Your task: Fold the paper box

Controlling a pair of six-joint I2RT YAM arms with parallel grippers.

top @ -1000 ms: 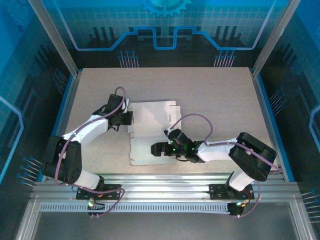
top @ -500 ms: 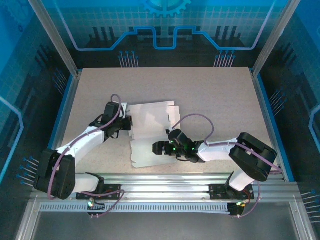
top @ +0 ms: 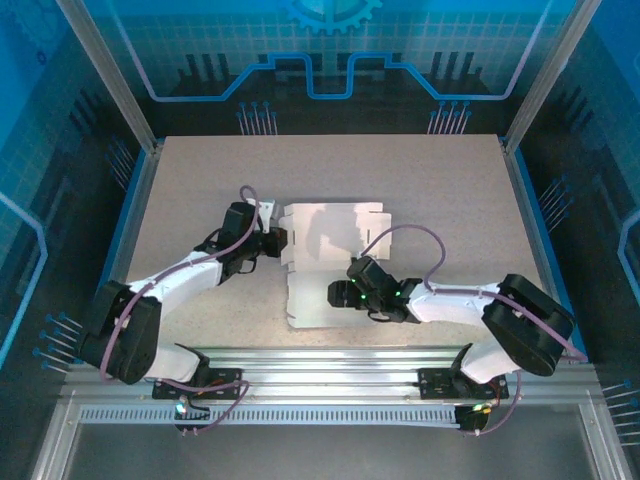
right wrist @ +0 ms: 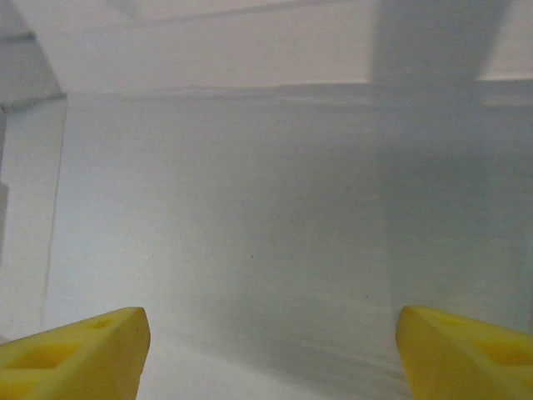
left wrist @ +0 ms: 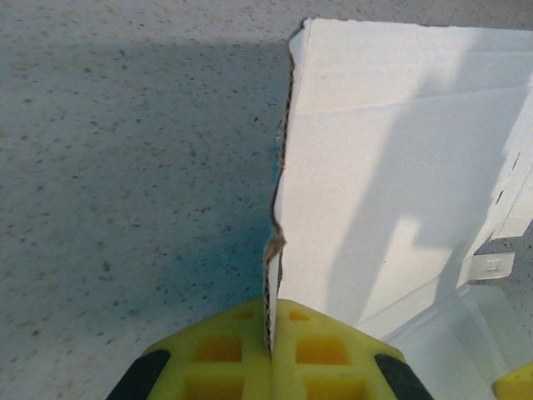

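Note:
The paper box (top: 335, 240) is a flat die-cut sheet lying white side up at the table's middle, with flaps along its far edge. My left gripper (top: 283, 243) is shut on the sheet's left edge. In the left wrist view the yellow fingers (left wrist: 218, 350) pinch the thin cardboard edge (left wrist: 271, 329), and the white panel (left wrist: 400, 167) rises to the right with a blue tint beneath it. My right gripper (top: 336, 295) hovers open over the near panel. Its yellow fingertips (right wrist: 83, 350) stand wide apart above the white surface (right wrist: 266, 208), holding nothing.
The speckled beige tabletop (top: 430, 190) stretches around the sheet. An aluminium rail (top: 330, 360) runs along the near edge, and blue walls (top: 135, 200) close the left and right sides.
Both arms and the sheet have shifted to the right. The left gripper kept its hold on the sheet's edge. The right jaws have narrowed a little.

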